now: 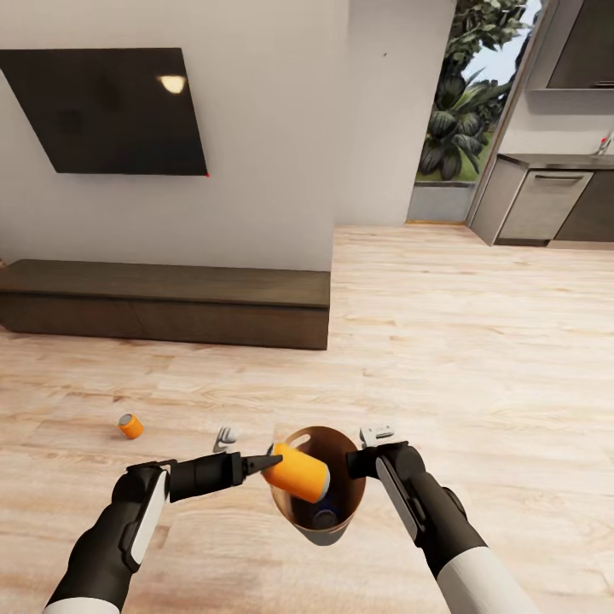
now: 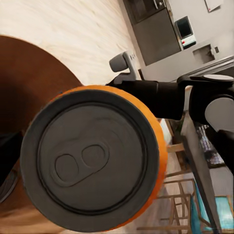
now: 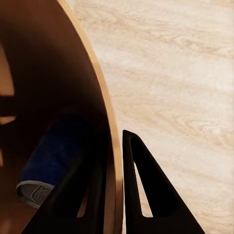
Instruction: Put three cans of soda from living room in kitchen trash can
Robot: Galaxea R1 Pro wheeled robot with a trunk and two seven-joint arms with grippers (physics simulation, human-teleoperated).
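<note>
Room: living room, light wood floor [image 1: 477, 341]
Can [image 1: 298, 472]: over bin [image 1: 294, 520], left gripper [image 1: 275, 461] clamped on it at 9 o'clock
Right gripper [image 1: 351, 465]: clamped on bin rim

Trash can [image 1: 298, 520] sits on the floor [image 1: 477, 358] between both arms; one soda can [image 1: 297, 473] hangs tilted over its rim, another can [image 3: 46, 168] lies inside; a third can [image 1: 130, 425] lies left, before the low cabinet [image 1: 162, 303].
</note>
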